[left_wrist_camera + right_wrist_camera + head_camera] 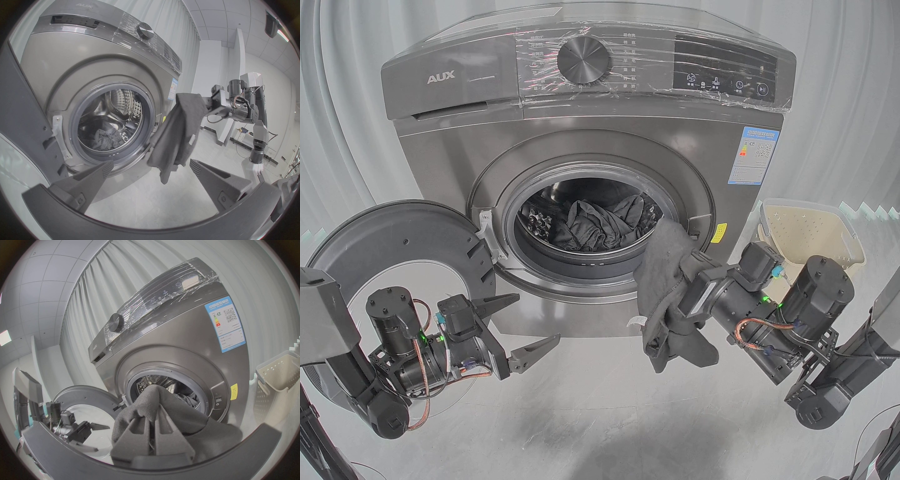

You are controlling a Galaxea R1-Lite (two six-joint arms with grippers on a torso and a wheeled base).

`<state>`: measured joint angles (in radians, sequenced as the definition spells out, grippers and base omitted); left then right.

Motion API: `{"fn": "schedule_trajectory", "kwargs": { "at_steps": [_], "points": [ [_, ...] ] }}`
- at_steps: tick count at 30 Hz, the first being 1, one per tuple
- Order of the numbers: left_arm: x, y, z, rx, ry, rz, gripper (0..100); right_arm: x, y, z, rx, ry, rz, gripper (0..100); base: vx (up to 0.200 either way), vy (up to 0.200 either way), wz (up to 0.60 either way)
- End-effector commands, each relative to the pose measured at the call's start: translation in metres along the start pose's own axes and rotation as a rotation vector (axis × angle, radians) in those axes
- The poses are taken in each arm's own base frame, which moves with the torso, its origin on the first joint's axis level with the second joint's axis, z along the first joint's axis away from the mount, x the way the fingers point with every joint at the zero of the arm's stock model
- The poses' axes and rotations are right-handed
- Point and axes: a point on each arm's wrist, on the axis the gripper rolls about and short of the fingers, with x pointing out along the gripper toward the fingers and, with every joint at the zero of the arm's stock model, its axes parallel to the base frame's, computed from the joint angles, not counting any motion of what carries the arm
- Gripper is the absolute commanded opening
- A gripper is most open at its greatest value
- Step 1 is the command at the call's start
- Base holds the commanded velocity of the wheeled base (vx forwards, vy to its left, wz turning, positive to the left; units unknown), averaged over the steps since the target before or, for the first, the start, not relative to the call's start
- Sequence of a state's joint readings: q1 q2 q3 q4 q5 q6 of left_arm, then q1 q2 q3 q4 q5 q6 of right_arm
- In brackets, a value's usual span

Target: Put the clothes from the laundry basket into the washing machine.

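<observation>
The grey washing machine [456, 150] stands ahead with its round door [394, 244] swung open to the left. Dark clothes [600, 225] lie inside the drum. My right gripper [690, 275] is shut on a dark grey garment [662, 281], held just outside the lower right of the drum opening; the cloth hangs down toward the floor. That garment [175, 415] drapes over the shut fingers [168, 433] in the right wrist view. My left gripper [519, 331] is open and empty, low in front of the open door. The cream laundry basket [812, 231] sits right of the machine.
Pale curtains hang behind the machine. Bare grey floor [600, 412] stretches in front of it. The open door takes up the space at the left, close to my left arm. In the left wrist view the garment [178, 131] hangs between the drum opening [112, 125] and the right arm.
</observation>
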<state>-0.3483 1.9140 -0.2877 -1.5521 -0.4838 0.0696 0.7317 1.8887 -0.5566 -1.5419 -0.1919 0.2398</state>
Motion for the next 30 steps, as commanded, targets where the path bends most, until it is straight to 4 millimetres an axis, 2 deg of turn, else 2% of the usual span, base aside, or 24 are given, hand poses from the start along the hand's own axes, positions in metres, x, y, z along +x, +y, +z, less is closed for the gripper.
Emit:
{"fn": "schedule_trajectory", "kwargs": {
  "at_steps": [1,8,10,14,24,30],
  "points": [
    [0.008,-0.010,-0.004,-0.002,0.013,-0.042,100,0.016,0.007,-0.001,0.008,-0.042,-0.023,0,0.000,0.000,0.00],
    [0.020,-0.010,-0.010,-0.002,0.027,-0.001,100,0.039,0.007,-0.008,-0.002,-0.064,-0.043,0,0.000,0.000,0.00],
    [0.026,-0.014,-0.016,-0.006,0.042,-0.011,100,0.048,0.007,-0.017,-0.006,-0.054,-0.052,0,0.000,0.000,0.00],
    [0.032,-0.021,-0.018,-0.007,0.052,-0.021,100,0.058,0.009,-0.023,-0.003,-0.062,-0.058,0,0.000,0.000,0.00],
    [0.053,-0.031,-0.031,-0.009,0.074,-0.030,100,0.066,0.011,-0.024,0.002,-0.085,-0.059,0,0.000,0.000,0.00],
    [0.078,-0.026,-0.044,-0.025,0.068,-0.035,100,0.067,0.013,-0.022,-0.005,-0.096,-0.071,0,0.000,0.000,0.00]
  ]
}}
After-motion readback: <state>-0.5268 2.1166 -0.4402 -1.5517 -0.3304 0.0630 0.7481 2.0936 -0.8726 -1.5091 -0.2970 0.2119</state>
